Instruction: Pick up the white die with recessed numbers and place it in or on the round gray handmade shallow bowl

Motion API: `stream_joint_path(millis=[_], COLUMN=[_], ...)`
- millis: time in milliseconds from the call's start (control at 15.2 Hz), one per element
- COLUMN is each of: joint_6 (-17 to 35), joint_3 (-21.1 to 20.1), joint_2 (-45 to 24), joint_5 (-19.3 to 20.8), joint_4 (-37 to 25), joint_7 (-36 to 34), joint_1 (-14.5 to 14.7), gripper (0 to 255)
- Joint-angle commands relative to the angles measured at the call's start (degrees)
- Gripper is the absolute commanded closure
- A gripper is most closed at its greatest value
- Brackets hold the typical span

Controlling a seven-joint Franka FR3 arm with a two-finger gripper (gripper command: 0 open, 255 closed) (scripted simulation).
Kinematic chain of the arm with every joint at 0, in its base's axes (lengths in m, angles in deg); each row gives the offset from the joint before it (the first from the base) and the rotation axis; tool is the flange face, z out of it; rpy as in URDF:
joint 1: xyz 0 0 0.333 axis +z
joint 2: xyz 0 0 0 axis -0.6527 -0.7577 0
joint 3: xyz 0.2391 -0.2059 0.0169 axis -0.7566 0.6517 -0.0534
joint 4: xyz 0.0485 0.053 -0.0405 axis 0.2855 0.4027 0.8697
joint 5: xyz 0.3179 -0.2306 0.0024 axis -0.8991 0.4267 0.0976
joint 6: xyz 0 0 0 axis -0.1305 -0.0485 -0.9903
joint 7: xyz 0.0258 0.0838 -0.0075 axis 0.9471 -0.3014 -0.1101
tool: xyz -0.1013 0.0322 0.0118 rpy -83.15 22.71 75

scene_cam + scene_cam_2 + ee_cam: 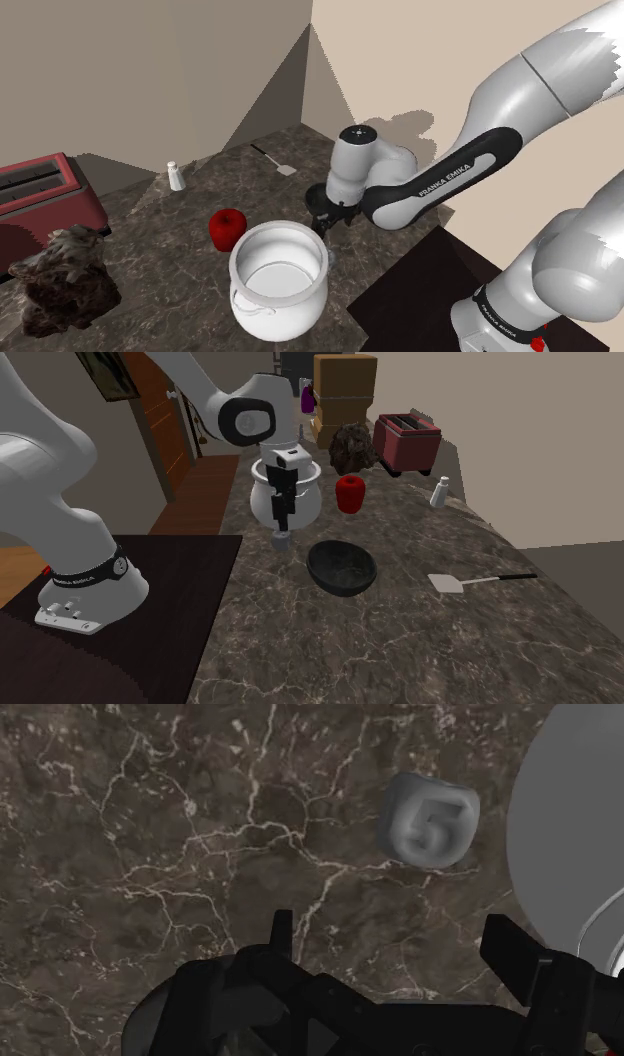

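I have the gripper point(392, 924) open, its fingers wide apart and holding nothing, above the marble counter point(150, 824). I judge this to be the approach step. The pale grey die point(430, 821) lies on the counter just ahead of the fingertips, nearer one finger and untouched. Its recessed 5 faces the hand, and being cubic it has no long axis. Next I'd centre over it and descend. The dark bowl point(342, 567) sits close beyond.
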Motion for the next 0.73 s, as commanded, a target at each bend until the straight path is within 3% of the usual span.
stream_joint_path(millis=[0, 66, 132, 198, 462, 660], joint_6=[12.56, 13.27, -0.18, -0.18, 7.29, 9.65], joint_3=[0.17, 0.61, 1.08, 1.09, 0.25, 0.77], joint_2=[-13.42, -14.43, -1.2, -1.2, -6.32, -8.73], joint_5=[1.12, 2.42, 2.14, 2.14, -6.58, -5.48], joint_4=[0.68, 0.5, -1.03, -1.03, 0.85, 0.82], joint_7=[-1.72, -2.67, -1.18, -1.18, -16.55, -19.15], joint_1=[1.07, 1.24, 0.2, 0.21, 1.29, 1.68], gripper=[0, 0, 0, 0, 0, 0])
